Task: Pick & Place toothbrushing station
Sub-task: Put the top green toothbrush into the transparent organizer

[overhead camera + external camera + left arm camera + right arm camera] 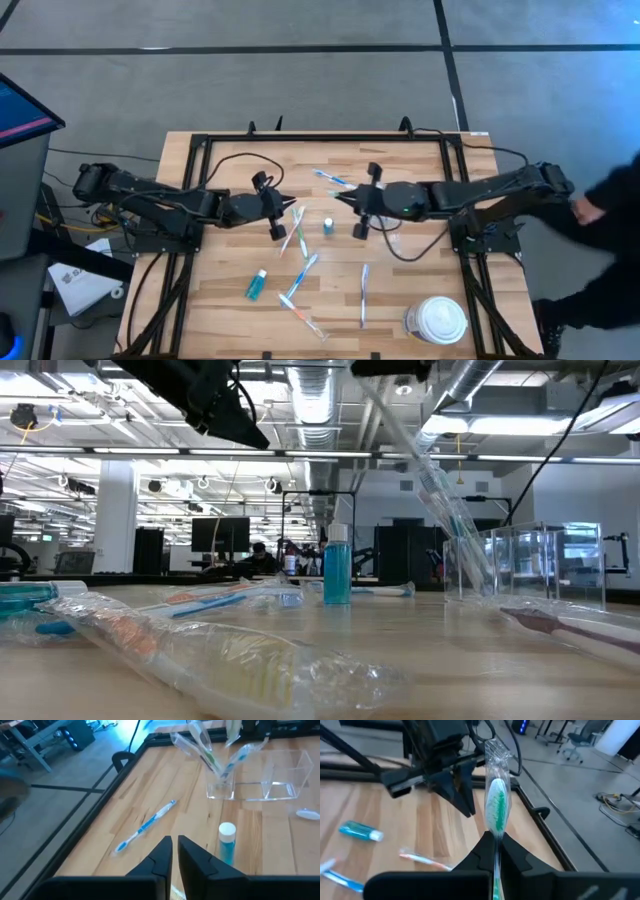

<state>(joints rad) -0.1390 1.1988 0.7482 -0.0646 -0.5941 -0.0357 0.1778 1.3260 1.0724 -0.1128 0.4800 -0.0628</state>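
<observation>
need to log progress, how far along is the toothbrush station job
Done: a few wrapped toothbrushes stand in the clear holder. In hand: the right gripper, jaws shut, holds a wrapped green toothbrush above the table. Left: several loose toothbrushes and a teal tube lie on the table; the left gripper hovers nearby.

No readable text, labels, brand names, numbers or signs appear in any view. The tubes, toothbrush wrappers and the white lidded container near the bench's edge show no legible print.
</observation>
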